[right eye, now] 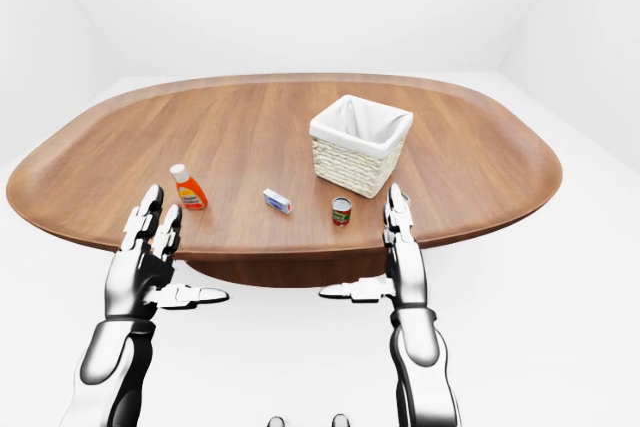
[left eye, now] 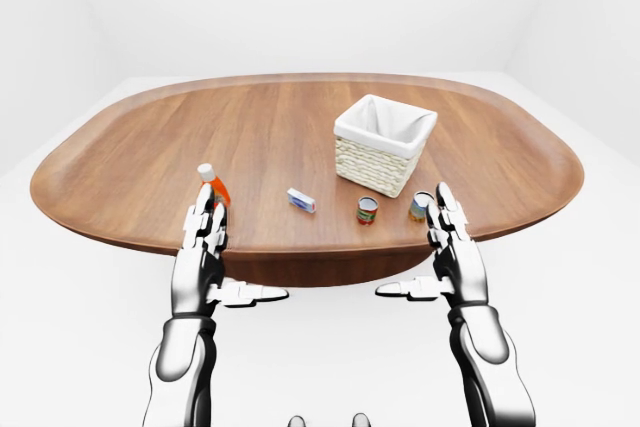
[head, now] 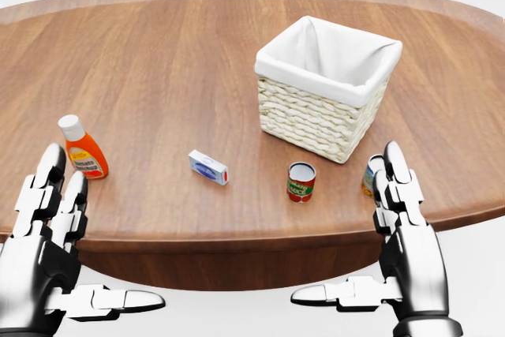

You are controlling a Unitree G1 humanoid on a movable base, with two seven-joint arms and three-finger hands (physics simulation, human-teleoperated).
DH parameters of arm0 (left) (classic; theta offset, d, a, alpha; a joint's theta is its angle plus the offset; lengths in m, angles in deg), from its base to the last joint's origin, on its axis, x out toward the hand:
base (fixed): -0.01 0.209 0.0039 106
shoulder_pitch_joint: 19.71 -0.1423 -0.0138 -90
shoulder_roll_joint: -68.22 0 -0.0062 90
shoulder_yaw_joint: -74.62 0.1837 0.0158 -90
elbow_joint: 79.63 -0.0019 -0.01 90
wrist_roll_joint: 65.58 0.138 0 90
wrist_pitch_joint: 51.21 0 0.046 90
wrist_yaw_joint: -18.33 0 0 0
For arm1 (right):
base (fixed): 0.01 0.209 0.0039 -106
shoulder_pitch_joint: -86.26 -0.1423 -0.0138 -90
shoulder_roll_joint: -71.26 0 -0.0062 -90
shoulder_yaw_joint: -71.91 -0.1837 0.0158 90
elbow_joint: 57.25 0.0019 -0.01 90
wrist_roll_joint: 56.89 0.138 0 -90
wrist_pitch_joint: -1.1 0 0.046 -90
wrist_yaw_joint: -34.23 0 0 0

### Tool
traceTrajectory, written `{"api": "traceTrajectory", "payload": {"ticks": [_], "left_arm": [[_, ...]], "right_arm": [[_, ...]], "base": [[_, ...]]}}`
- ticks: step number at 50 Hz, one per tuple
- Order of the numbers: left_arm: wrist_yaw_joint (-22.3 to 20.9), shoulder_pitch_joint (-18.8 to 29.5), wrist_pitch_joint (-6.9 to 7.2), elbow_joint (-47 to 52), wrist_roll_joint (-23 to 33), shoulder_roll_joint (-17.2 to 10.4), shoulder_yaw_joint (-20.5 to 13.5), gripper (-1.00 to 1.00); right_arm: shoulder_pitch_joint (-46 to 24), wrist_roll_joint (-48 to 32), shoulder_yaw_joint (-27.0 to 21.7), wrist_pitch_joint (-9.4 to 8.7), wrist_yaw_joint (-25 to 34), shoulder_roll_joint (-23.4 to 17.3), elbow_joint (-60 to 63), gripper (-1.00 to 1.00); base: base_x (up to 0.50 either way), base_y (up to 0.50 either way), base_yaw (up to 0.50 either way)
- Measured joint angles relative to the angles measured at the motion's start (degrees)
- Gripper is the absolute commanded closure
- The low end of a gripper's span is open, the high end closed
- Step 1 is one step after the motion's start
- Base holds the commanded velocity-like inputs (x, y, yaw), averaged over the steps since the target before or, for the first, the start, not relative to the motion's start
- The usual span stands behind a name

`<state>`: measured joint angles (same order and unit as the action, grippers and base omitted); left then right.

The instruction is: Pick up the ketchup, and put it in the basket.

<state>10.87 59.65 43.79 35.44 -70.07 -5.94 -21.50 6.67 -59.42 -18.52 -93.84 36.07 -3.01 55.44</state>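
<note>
Currently both hands are unclenched and empty, the left hand (head: 47, 226) well short of the ketchup bottle (head: 83, 147) standing at nine o'clock from the basket (head: 327, 88), so a careless sideways reach would not topple it.

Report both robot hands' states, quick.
Left robot hand: open, holding nothing, short of the ketchup.
Right robot hand: open, holding nothing.

Both arms reached up from the bottom of the head view, forearms near vertical. The left hand (head: 49, 254) and the right hand (head: 398, 242) were spread wide, fingers pointing upward, thumbs jutting inward toward each other, gripping nothing.
</note>
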Motion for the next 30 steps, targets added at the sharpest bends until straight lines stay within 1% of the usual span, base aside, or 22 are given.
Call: {"api": "traceTrajectory", "payload": {"ticks": [15, 30], "left_arm": [[-0.3, -0.1, 0.00, 0.4, 0.0, -0.1, -0.1, -1.00], [-0.2, -0.1, 0.00, 0.5, -0.2, -0.1, -0.2, -1.00]], "right_arm": [[0.4, -0.8, 0.4, 0.10, 0.1, 0.1, 0.3, -1.00], [0.4, -0.8, 0.5, 0.21, -0.4, 0.3, 0.5, -1.00]], "base": [[0.00, 0.50, 0.00], [0.00, 0.01, 0.00]]}}
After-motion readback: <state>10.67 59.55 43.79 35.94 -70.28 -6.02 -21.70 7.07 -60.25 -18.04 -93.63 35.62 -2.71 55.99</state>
